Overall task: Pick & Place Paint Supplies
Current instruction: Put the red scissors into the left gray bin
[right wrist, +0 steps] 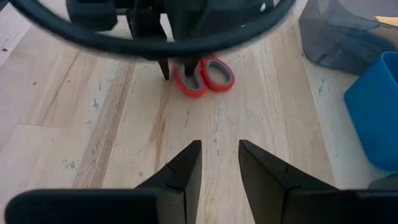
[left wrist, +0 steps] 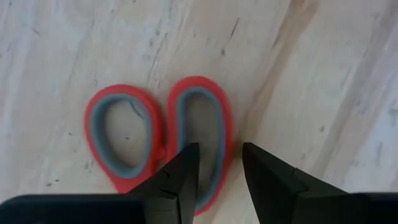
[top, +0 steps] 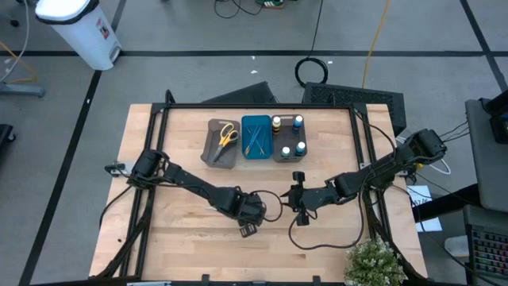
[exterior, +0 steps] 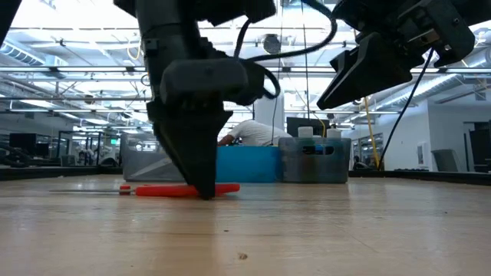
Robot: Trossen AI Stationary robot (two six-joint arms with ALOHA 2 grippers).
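Red-handled scissors point(left wrist: 155, 140) with grey-lined loops lie flat on the wood table, also seen in the low view point(exterior: 165, 189) and the right wrist view point(right wrist: 202, 74). My left gripper point(left wrist: 221, 149) points down over them point(exterior: 205, 192), open, with one finger over the inside of one handle loop and the other outside its rim. My right gripper point(right wrist: 219, 146) is open and hovers above the table to the right of the scissors point(top: 298, 208), touching nothing. The high view hides the scissors under my left gripper point(top: 248, 226). My left gripper comes from above, pointing down, its fingers point(left wrist: 186, 168) on either side of the outer rim of one handle loop point(left wrist: 225, 134). The fingertips reach table height in the low view. I cannot tell whether they touch the rim. The scissors lie flat.
Three trays stand side by side at the table's far middle: a grey one with yellow scissors point(top: 222, 141), a blue one with thin sticks point(top: 255, 137), a grey one with small bottles point(top: 287, 137). A potted plant point(top: 373, 262) sits at the near right corner. Bare wood lies around both grippers.
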